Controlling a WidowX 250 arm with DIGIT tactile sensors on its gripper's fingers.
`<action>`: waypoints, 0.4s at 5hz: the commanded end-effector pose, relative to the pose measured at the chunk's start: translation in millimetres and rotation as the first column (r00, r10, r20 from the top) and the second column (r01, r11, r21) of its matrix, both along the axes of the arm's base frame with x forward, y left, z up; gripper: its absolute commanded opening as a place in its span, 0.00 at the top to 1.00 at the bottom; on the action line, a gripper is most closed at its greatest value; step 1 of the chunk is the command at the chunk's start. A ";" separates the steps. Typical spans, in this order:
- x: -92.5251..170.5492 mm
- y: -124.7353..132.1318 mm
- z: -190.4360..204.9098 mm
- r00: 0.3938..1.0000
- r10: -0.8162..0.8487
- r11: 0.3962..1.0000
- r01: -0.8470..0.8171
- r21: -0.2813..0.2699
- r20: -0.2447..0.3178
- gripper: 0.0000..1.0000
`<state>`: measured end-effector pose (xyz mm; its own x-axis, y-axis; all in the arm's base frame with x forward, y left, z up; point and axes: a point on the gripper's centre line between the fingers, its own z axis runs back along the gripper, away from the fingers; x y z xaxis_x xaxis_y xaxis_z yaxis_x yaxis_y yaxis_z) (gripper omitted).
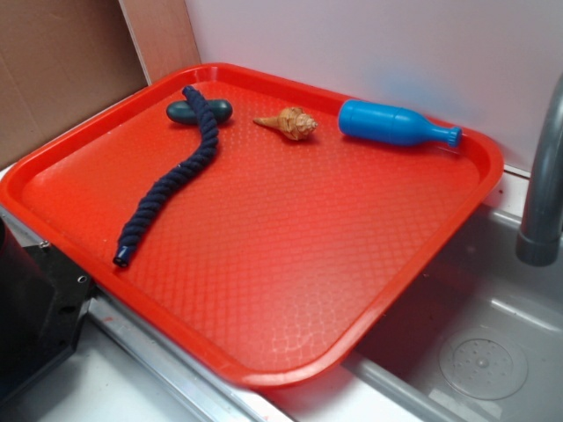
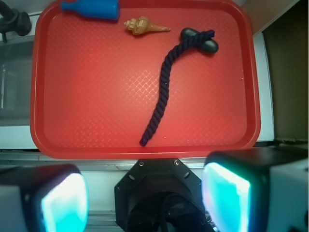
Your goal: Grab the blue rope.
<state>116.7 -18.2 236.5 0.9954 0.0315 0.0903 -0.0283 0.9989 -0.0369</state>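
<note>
Two fingers (image 2: 227,195) of my gripper (image 2: 145,198) stand wide apart, holding nothing, poised off the tray's (image 2: 96,96) near edge, looking down. One blue rope (image 2: 166,79) lies on the tray, one end by that near edge, the other draped over one dark green oblong (image 2: 210,46) near the far corner. One shell (image 2: 142,26) and one blue bottle (image 2: 94,8) lie along the far edge.

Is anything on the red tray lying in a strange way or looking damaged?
One thing: the far end of the blue rope lies draped across the small dark green object instead of flat on the red tray. Nothing looks spilled or damaged.
</note>
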 end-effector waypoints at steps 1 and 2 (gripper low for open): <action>0.0 0.0 0.0 1.000 0.000 1.000 0.000 0.000 0.000 0.00; 10.7 4.1 -6.1 0.988 0.152 0.987 -0.151 -0.045 0.011 0.00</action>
<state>125.2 -13.0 225.3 0.9781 0.1887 0.0881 -0.1826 0.9804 -0.0733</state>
